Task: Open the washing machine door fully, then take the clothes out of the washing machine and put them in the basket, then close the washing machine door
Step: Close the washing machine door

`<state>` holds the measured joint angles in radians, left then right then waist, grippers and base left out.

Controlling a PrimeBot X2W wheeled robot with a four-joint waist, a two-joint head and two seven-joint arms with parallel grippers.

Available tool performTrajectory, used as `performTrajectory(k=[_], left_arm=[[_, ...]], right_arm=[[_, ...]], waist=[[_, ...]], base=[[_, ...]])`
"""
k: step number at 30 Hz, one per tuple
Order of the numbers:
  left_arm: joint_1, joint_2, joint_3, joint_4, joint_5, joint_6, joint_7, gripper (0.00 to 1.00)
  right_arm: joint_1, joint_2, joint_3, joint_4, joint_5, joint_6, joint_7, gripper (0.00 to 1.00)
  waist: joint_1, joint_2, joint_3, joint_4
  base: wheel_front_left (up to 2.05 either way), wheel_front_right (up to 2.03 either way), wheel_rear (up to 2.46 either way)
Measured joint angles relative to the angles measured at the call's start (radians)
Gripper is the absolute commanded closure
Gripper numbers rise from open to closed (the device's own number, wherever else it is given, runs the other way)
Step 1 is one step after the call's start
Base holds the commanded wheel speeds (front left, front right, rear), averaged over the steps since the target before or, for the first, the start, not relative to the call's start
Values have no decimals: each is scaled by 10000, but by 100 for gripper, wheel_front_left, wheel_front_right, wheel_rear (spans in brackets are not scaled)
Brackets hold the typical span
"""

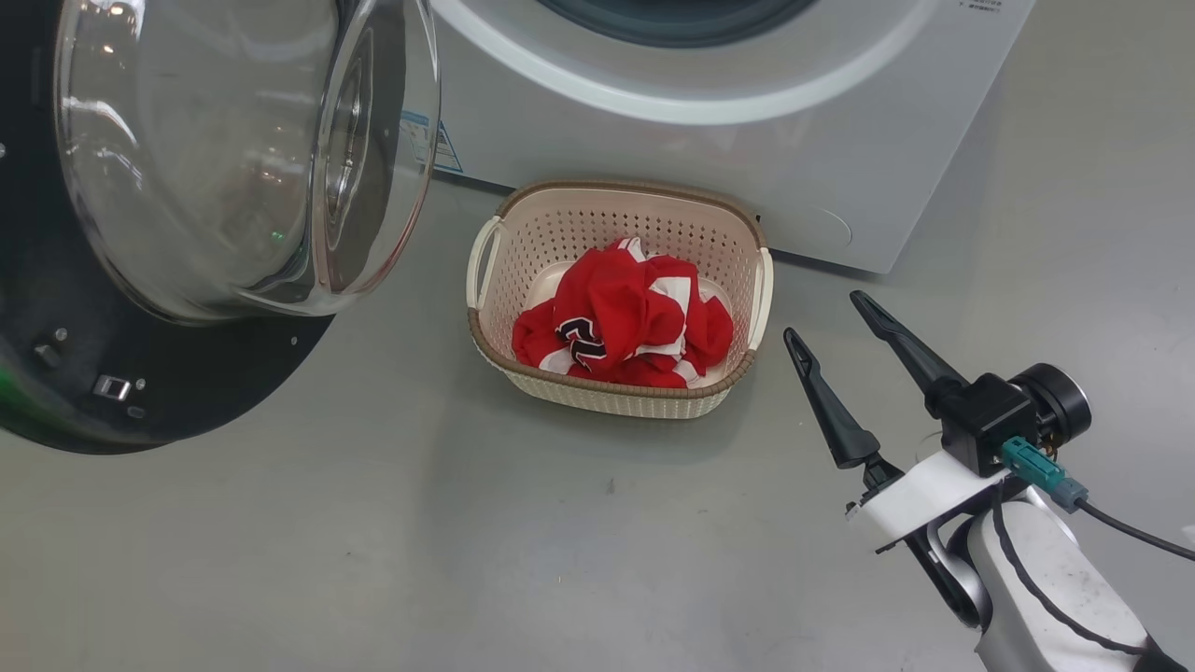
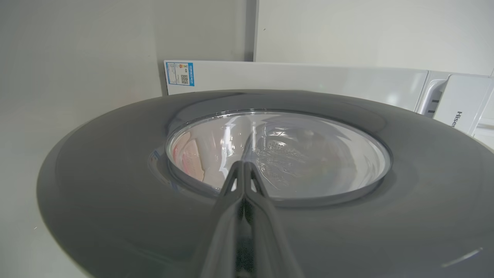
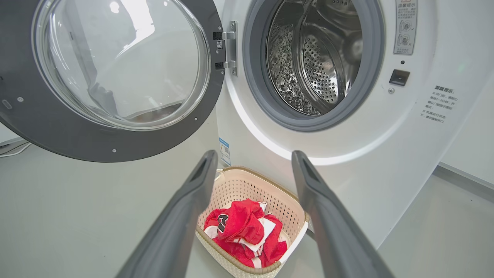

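We judge steps 1 and 2 done: the clothes (image 1: 621, 317) lie in the basket (image 1: 616, 191); the drum (image 3: 312, 58) looks bare; the washing machine door (image 1: 168, 392) stands wide; our left end effector (image 2: 244, 166), fingers together, faces its outer side; the right end effector (image 1: 823, 314) hangs spread; step 3 calls for pushing the door shut.

Bright even light, glare on door glass (image 1: 215, 149), wide-angle edge bending

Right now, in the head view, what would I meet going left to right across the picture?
The washing machine door → basket with the clothes inside → right end effector, open.
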<state>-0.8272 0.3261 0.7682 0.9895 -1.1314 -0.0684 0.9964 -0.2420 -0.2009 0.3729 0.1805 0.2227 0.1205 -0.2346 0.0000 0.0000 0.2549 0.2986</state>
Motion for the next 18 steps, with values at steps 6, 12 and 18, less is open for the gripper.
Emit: performTrajectory(k=[6,12,18], left_arm=[[89,-336,-31,-347,-428,-290,863,100],[237,-631,-222,-727,-704,-420,1678,100],[353,-1072,-314,-1197,-980,-441,2360,100]], right_arm=[[58,25,2,56,2,-6,-12,0],[68,36,2,104,2,-88,-13,0],[68,50,2,119,2,-90,-42,0]], waist=[[0,0,-65,-5],[0,0,-112,-18],[0,0,-140,-37]], base=[[0,0,0],[0,0,0],[0,0,0]])
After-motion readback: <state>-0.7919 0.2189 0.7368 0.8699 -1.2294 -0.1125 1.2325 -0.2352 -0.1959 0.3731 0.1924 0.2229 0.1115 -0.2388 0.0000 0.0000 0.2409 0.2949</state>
